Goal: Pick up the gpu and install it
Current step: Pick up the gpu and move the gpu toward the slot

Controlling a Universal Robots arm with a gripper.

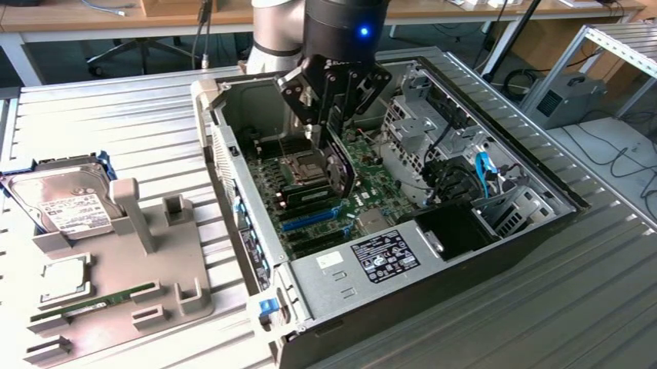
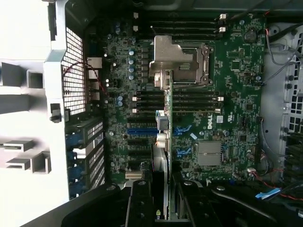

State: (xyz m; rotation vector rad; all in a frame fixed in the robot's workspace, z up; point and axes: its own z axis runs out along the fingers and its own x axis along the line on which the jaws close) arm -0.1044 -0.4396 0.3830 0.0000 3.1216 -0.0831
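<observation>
DELL logo on the motherboard, print on power supply label and hard drive label illegible

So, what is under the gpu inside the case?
The motherboard: blue slots, with the silver CPU socket near one end. The strip directly below the gpu is covered.

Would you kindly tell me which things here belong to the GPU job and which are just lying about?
In the job: gripper, gpu in its grip, case, motherboard.
Lying about: hard drive, RAM stick, grey holder.
</observation>
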